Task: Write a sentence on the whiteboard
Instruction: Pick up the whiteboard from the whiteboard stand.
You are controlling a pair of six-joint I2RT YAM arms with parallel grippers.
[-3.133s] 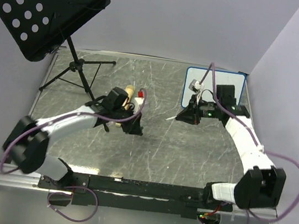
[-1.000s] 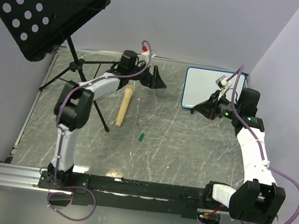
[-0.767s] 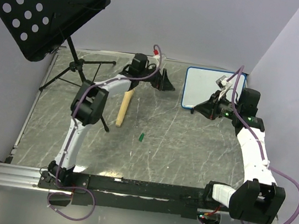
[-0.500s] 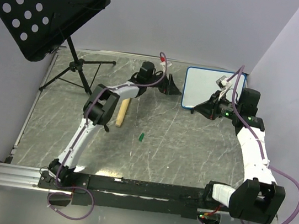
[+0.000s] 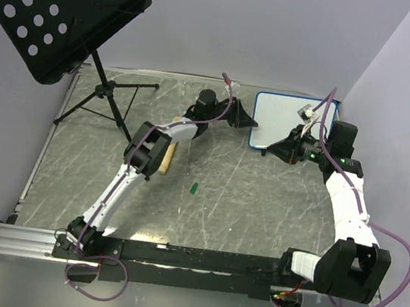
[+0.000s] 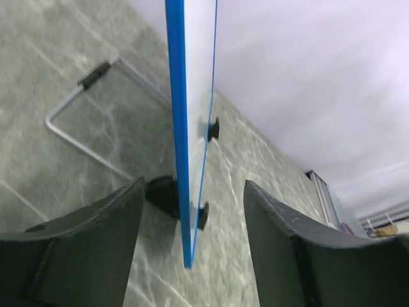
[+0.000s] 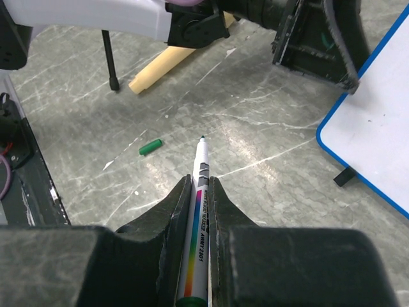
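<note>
Left arm reaches far forward, left pincer point(image 5: 246, 120) gaping; right arm bent, right pincer point(image 7: 200, 185) clamped on a marker point(image 7: 201, 163).

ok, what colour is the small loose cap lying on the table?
Green. The cap shows best in the right wrist view, left of the marker tip.

Your grey marbled bench point(image 5: 245, 197) carries a green cap point(image 5: 195, 188) near its middle, a pale wooden stick point(image 5: 165, 162) just left, the music stand's tripod point(image 5: 101, 104) far left, and the whiteboard point(image 5: 279, 114) standing far right.
</note>
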